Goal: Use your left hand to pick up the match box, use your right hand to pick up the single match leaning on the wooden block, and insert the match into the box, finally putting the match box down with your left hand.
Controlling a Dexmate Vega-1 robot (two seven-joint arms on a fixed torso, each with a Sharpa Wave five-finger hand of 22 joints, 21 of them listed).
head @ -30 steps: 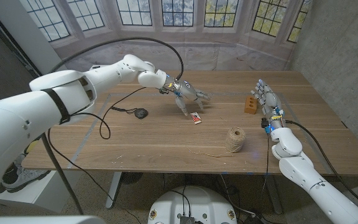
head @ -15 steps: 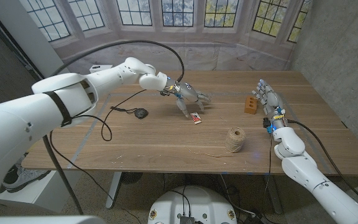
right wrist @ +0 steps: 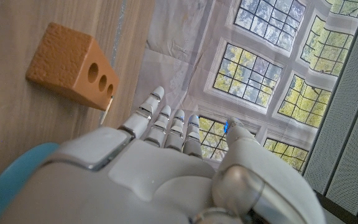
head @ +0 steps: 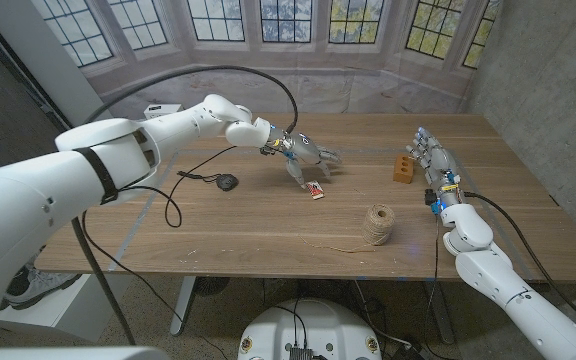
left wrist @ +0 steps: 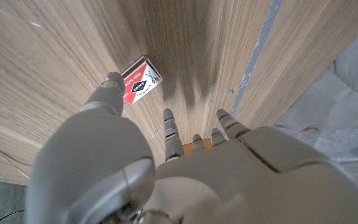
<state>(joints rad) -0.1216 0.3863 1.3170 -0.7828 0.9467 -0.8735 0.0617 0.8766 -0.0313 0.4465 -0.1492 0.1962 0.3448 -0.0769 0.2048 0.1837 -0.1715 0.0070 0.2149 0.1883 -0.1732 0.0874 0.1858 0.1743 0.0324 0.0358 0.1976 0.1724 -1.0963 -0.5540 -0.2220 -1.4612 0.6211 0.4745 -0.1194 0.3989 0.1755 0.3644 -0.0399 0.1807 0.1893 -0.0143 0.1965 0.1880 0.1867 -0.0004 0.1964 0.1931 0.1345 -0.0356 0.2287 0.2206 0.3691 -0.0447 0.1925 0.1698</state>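
We see the small red and white match box (head: 314,188) lying on the wooden table (head: 268,225), right under our spread, empty left hand (head: 306,155), not grabbed.

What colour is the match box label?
Red and white with a dark emblem, best seen in the left wrist view.

We reach our left hand (head: 306,155) forward, fingers spread downward; our right hand (head: 431,158) waits, fingers straight.
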